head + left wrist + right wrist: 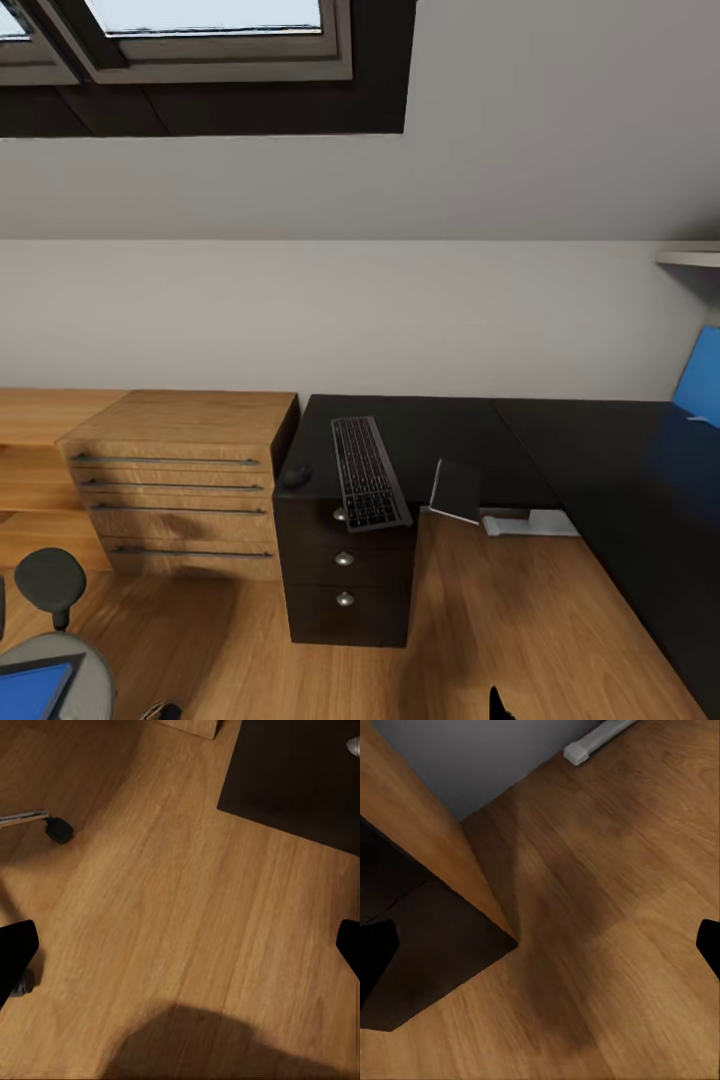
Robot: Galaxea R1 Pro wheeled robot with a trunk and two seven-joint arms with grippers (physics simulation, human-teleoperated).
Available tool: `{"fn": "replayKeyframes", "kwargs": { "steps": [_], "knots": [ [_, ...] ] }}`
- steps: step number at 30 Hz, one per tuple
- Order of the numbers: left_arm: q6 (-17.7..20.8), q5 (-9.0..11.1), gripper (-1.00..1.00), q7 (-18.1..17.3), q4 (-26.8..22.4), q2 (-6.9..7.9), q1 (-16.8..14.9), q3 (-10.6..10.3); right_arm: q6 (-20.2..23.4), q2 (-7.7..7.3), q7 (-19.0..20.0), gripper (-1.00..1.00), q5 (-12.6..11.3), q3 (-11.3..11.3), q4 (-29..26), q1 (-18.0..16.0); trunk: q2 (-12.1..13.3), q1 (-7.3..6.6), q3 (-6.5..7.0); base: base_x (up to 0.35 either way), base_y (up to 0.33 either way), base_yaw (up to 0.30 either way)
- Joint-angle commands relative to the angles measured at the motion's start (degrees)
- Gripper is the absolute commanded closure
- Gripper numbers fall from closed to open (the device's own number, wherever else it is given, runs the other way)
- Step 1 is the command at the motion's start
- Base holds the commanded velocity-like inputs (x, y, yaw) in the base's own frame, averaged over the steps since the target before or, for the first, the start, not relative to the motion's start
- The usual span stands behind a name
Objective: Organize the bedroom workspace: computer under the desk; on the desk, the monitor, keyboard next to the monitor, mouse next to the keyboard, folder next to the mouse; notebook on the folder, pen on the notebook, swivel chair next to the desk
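Blue folder point(35, 688) on the chair point(60, 640) sits near-left, closest to the left gripper point(180, 949), both grippers' fingers spread wide, empty.

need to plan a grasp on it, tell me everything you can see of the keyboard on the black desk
The long slim keyboard with a silver-grey frame and black keys lies flat on the glossy black desk top, above the dark drawer unit with round knobs. Its long axis runs front to back, slightly angled, and its near end juts a little past the desk's front edge. A small dark oval mouse sits apart on its left, a thin dark grey notebook apart on its right. Nothing rests on it or grips it.
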Motion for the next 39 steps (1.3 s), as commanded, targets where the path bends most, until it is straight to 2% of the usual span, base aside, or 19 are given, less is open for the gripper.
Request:
{"fn": "replayKeyframes", "kwargs": {
  "steps": [1, 3, 5, 16, 24, 29, 34, 39],
  "knots": [
    [-0.4, 0.6, -1.0, 0.3, -0.1, 0.09, 0.0, -0.3, -1.0, 0.26, 0.5, -1.0, -0.1, -0.3, 0.1, 0.0, 0.4, -0.24, 0.14, -0.19, 0.0, 0.0],
    [-0.4, 0.7, -1.0, 0.3, -0.1, 0.1, 0.0, -0.3, -2.9, 0.68, 0.5, -1.0, 1.2, -0.3, 0.6, 0.0, 1.2, -0.68, 0.5, -0.241, 0.0, 0.0],
    [-0.5, 0.7, -1.0, 0.4, 0.0, 0.11, 0.0, -0.3, -4.5, 1.04, 0.5, -1.0, 2.5, -0.2, 3.5, 0.0, 2.0, -1.12, 0.85, -0.307, 0.0, 0.0],
    [-0.7, 0.7, -1.0, 0.4, 0.0, 0.09, 0.0, -0.2, -5.0, 1.03, 0.4, -1.0, 2.8, -0.2, 4.0, 0.0, 6.4, -3.54, 2.11, -0.336, -0.002, 0.0],
    [-0.7, 0.6, -1.0, 0.5, 0.0, 0.1, 0.0, -0.1, -5.0, 0.93, 0.4, -1.0, 2.8, -0.2, 3.9, 0.0, 9.6, -5.29, 2.84, -0.334, -0.113, 0.0],
    [-0.8, 0.6, -1.0, 0.4, 0.0, 0.11, 0.0, 0.0, -5.1, 0.97, 0.4, -1.0, 2.9, -0.2, 3.9, 0.0, 11.6, -6.39, 3.29, -0.12, -0.053, 0.0],
    [-0.8, 0.6, -1.0, 0.4, 0.0, 0.12, 0.0, 0.1, -5.2, 1.07, 0.4, -1.0, 4.9, -0.2, 3.9, 0.0, 13.6, -7.49, 3.74, -0.014, -0.006, 0.0],
    [-0.8, 0.6, -1.0, 0.4, 0.0, 0.13, 0.0, 0.1, -5.2, 1.04, 0.4, -1.0, 5.6, -0.2, 4.0, 0.0, 15.6, -8.59, 4.18, -0.007, 0.0, 0.0]
  ]
}}
